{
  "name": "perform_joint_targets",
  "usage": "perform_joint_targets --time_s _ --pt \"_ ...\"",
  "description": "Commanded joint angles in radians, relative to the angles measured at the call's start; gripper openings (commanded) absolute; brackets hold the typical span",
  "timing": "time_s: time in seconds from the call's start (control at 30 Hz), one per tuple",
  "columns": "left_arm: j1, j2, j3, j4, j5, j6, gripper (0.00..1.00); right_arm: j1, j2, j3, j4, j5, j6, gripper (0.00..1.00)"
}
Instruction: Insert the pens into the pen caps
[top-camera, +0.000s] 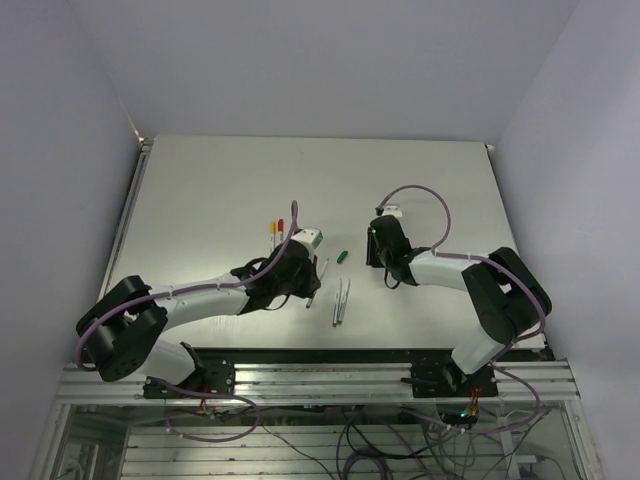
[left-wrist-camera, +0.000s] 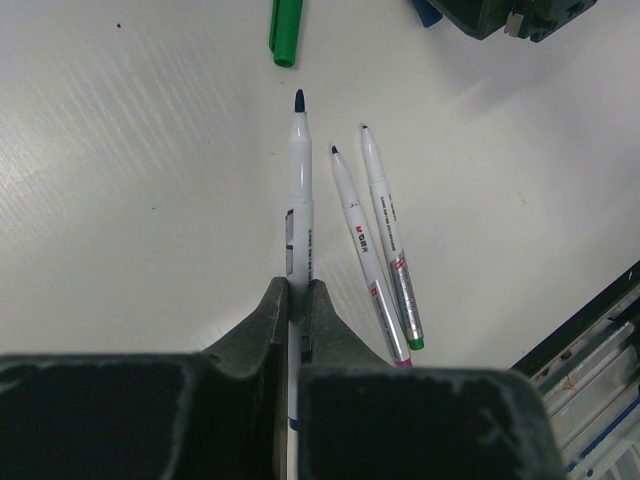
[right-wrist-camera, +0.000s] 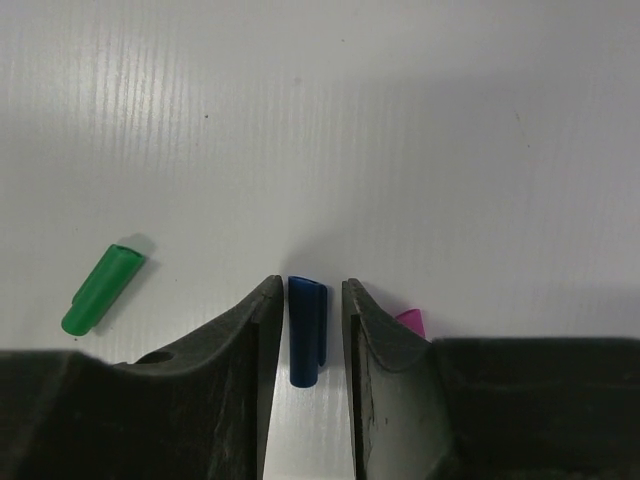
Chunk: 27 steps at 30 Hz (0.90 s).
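We see the left gripper (left-wrist-camera: 297, 295) clamped on a blue-tipped pen (left-wrist-camera: 300, 180); the right gripper (right-wrist-camera: 308, 292) has its jaws apart around the blue cap (right-wrist-camera: 305, 335)

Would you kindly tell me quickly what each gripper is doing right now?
Left gripper: closed, holding a blue-tipped pen.
Right gripper: open, straddling the blue cap, not yet gripping it.

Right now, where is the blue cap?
In the right wrist view, the blue cap lies between the right gripper's open fingers, with the green cap to its left and the purple cap peeking out at its right.
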Motion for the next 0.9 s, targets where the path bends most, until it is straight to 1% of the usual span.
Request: perform_joint_targets --time_s 0.0,0.17,0.6,0.77,0.87 --pt "0.008 -0.014 -0.008 0.048 0.026 -0.013 0.07 0.009 0.026 0.019 -0.024 0.011 0.005 0.30" --pt "0.010 -0.021 -0.004 0.047 0.025 -0.015 0.07 0.016 0.046 0.023 -0.062 0.023 0.018 0.24" --pt "0.011 -0.032 0.001 0.040 0.030 -0.010 0.07 0.030 0.015 -0.024 -0.120 0.032 0.066 0.26" --pt "0.012 -0.037 0.001 0.039 0.030 -0.011 0.07 0.031 0.018 -0.016 -0.149 0.041 0.083 0.23" --pt "0.012 -0.041 -0.002 0.040 0.029 -0.013 0.07 0.032 0.021 -0.015 -0.152 0.037 0.088 0.20"
